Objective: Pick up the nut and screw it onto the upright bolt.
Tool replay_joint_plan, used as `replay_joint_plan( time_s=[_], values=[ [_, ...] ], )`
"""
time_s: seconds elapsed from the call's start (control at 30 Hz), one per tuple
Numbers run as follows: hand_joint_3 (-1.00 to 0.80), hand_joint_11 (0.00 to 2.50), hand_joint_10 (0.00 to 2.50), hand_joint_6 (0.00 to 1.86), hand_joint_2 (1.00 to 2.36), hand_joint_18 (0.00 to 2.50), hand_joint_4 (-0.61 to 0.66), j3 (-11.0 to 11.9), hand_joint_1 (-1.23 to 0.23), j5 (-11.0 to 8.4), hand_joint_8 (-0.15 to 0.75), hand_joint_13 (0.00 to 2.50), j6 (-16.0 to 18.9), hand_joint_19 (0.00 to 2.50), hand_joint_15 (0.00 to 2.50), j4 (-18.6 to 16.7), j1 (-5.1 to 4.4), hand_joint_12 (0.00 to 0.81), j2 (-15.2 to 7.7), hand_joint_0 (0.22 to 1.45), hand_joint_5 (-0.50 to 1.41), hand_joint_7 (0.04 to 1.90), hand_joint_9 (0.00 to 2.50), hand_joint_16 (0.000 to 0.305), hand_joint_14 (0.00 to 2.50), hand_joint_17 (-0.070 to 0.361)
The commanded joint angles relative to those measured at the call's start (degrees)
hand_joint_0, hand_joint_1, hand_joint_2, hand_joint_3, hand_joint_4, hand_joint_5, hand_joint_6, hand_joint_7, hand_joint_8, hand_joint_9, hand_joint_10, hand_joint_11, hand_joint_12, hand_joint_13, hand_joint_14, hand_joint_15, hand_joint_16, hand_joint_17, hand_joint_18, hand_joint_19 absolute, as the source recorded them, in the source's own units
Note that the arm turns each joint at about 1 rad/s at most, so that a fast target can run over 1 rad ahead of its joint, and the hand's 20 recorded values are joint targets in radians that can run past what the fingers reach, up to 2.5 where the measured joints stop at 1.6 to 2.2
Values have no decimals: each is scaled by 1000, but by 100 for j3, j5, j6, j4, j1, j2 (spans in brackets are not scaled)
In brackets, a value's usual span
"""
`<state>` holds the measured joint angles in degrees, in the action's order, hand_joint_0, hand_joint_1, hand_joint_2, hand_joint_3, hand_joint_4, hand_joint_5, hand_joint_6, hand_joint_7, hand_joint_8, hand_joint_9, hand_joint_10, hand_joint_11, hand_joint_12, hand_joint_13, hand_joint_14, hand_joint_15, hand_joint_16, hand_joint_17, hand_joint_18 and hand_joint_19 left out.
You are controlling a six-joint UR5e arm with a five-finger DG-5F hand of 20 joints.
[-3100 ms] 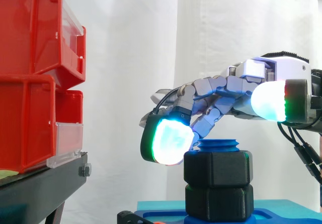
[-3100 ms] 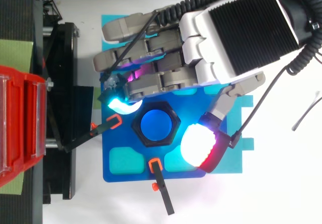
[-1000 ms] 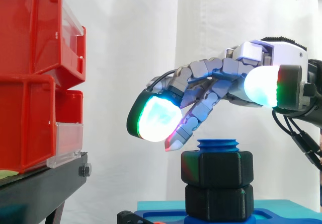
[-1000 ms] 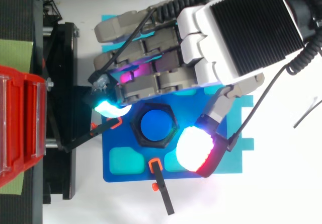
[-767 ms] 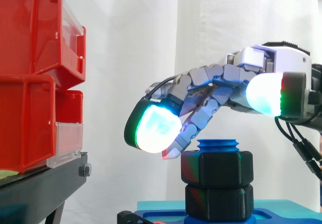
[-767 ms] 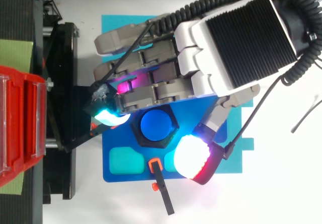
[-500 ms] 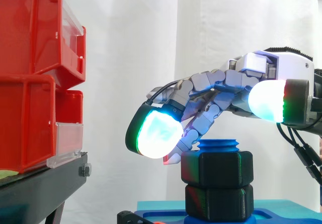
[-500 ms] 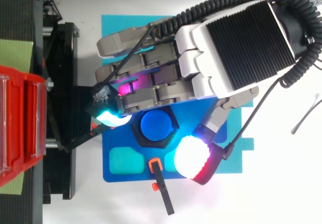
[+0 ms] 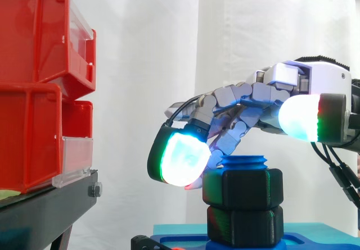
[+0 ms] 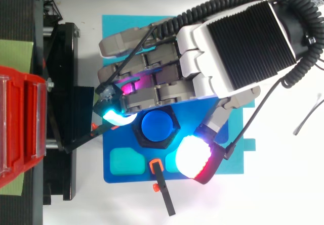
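Observation:
A black hexagonal nut (image 9: 243,189) sits on the upright blue bolt (image 9: 243,163), above a second black nut (image 9: 244,226) at the bolt's foot. From above, the bolt's top (image 10: 158,126) shows inside the nut's ring (image 10: 147,141). My hand (image 9: 304,78) hangs over the bolt with its fingers loosely bent. One cyan-glowing fingertip (image 9: 181,159) is down beside the nut's upper left edge, at or very near it. The thumb's white pad (image 10: 193,156) stays off the nut, higher and to the front right. Nothing is clasped between them.
The bolt stands on a blue base plate (image 10: 109,177) with teal pads. Black clamps with orange tips (image 10: 162,189) lie at the plate's edges. Red bins (image 9: 39,87) on a black stand (image 9: 45,210) rise to the left, close to the fingertip's side.
The hand has come down and shifted right over the last second. Its cyan fingertip dropped from above the nut to level with the nut's upper left edge.

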<state>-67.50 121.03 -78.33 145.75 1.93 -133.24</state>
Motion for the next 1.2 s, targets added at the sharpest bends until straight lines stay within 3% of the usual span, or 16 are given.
replay_joint_plan(
  time_s=[0.0,0.37,0.87,1.17],
  values=[
    [-500,0,0,503,1000,168,264,0,-134,-1,242,520,-7,0,0,58,1,261,0,522,-56,850,919,27,0,60],
    [-500,0,0,505,1000,209,272,-9,-152,17,252,567,-34,0,0,155,45,255,0,529,-19,1082,963,27,0,60],
    [-500,0,0,500,1000,383,157,-9,-169,70,259,699,-42,0,0,199,132,219,0,544,56,1468,1130,22,0,49],
    [-500,0,0,587,1000,583,111,-9,-201,96,250,872,-42,97,0,199,185,173,0,548,65,1318,1311,16,0,36]
  ],
)
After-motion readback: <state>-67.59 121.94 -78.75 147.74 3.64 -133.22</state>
